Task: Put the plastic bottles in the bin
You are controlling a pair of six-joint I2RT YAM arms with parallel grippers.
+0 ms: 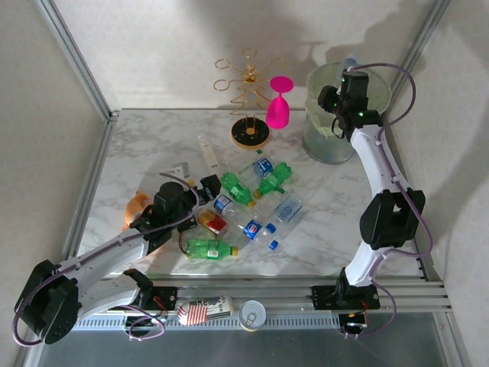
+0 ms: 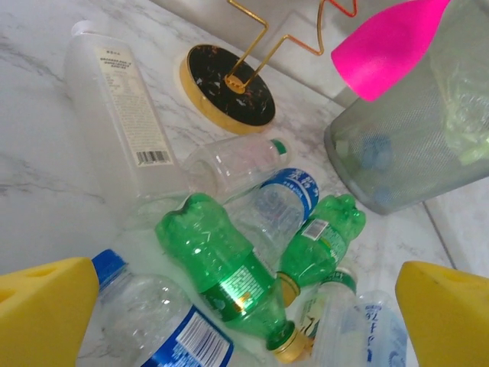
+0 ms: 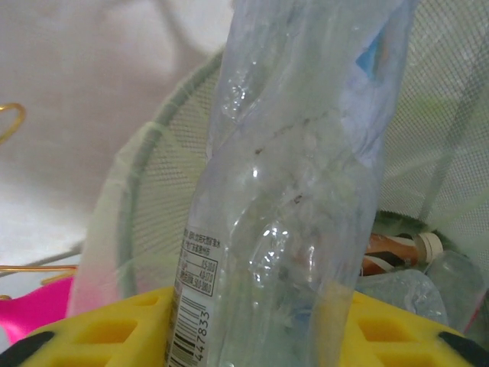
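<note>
Several plastic bottles [image 1: 252, 202], green and clear with blue labels, lie in a heap mid-table. My left gripper [image 2: 244, 321] hovers open just above them, its yellow fingertips [image 2: 42, 313] spread either side of a green bottle [image 2: 221, 267]; from above the left gripper [image 1: 197, 195] sits at the heap's left edge. At the back right stands the grey-green mesh bin [image 1: 317, 141]. My right gripper [image 1: 348, 76] is over its rim, letting go of an upright clear bottle [image 3: 298, 191]. Other bottles [image 3: 397, 256] lie inside the bin [image 3: 168, 206].
A gold wire rack on a black base [image 1: 250, 134] and a pink wine glass [image 1: 279, 103] stand left of the bin. A flat white bottle [image 1: 208, 151] lies behind the heap. A metal can [image 1: 252, 313] and a red-striped item [image 1: 202, 310] rest on the near rail.
</note>
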